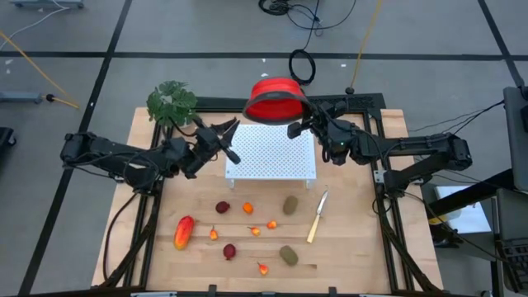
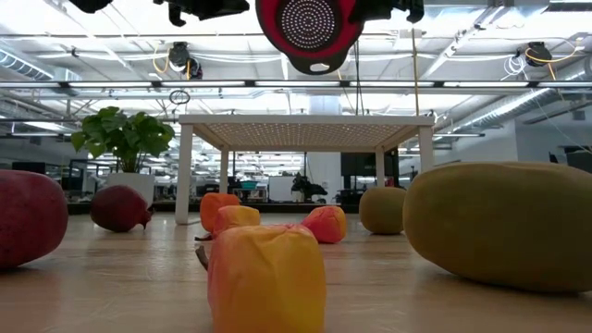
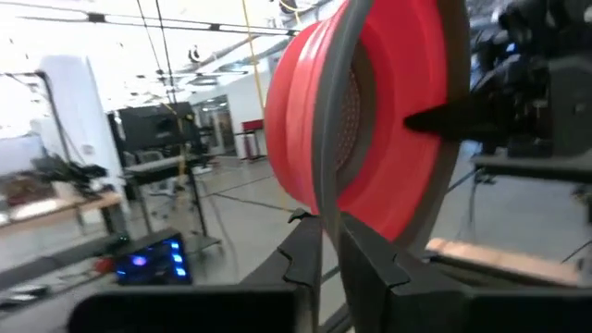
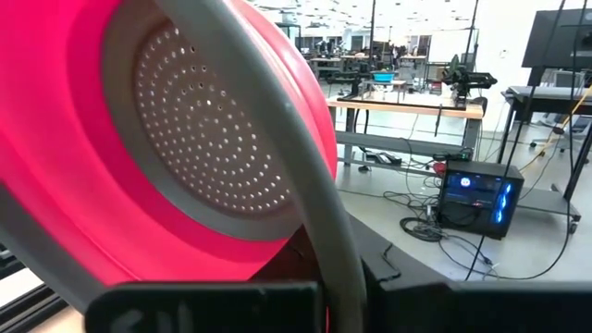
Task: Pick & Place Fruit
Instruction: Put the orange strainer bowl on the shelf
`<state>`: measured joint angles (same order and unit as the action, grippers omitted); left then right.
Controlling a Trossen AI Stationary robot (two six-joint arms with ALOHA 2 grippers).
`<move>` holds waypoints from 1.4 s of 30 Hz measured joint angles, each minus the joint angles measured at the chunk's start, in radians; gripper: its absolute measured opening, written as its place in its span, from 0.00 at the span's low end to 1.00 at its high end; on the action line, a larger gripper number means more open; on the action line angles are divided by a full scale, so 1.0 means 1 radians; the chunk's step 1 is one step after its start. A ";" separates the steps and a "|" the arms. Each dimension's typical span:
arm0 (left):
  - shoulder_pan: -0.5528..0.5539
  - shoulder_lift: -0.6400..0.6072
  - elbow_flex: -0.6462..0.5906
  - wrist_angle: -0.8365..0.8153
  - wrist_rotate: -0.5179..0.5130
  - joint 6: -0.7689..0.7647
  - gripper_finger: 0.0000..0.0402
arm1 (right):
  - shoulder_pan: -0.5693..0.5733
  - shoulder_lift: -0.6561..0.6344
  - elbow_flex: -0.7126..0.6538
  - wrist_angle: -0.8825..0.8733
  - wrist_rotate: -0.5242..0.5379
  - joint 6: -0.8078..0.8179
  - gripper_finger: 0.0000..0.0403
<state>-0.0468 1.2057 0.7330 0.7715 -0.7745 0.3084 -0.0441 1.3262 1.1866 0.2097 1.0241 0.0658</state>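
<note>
Right gripper [image 1: 299, 128] is clamped on the bowl [image 1: 275, 99] rim, holding it tilted on edge in the air above the rack [image 1: 272, 153]; left gripper [image 3: 330, 242] sits narrow by the opposite rim, though whether it's truly gripping I can't tell; fruit [image 1: 235, 229] lies scattered on the table [image 1: 355, 247] in front of the rack, none in the bowl; level the bowl before lowering; keep one grip firm throughout.
</note>
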 joint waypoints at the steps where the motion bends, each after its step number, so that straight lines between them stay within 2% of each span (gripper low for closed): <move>1: 0.005 0.000 0.000 0.000 0.013 -0.019 0.16 | 0.000 0.000 0.000 0.000 0.000 0.000 0.00; 9: 0.029 0.000 0.000 0.000 0.042 -0.049 0.43 | 0.000 0.000 0.000 0.004 0.000 0.001 0.00; 15: 0.049 0.000 0.000 0.000 0.091 -0.051 0.54 | 0.000 0.000 0.000 0.014 -0.005 0.033 0.00; 26: 0.068 0.000 0.000 0.049 0.114 -0.050 0.56 | 0.001 0.035 -0.002 0.023 -0.012 0.106 0.00; 31: 0.068 0.001 0.000 0.048 0.128 0.000 0.56 | 0.007 0.086 -0.002 0.073 -0.084 0.141 0.00; 42: 0.065 0.001 0.000 0.047 0.033 0.099 0.55 | 0.027 0.104 -0.002 0.115 -0.084 0.124 0.00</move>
<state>0.0181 1.2064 0.7326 0.8181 -0.7418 0.4076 -0.0166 1.4300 1.1847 0.3244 0.9398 0.1898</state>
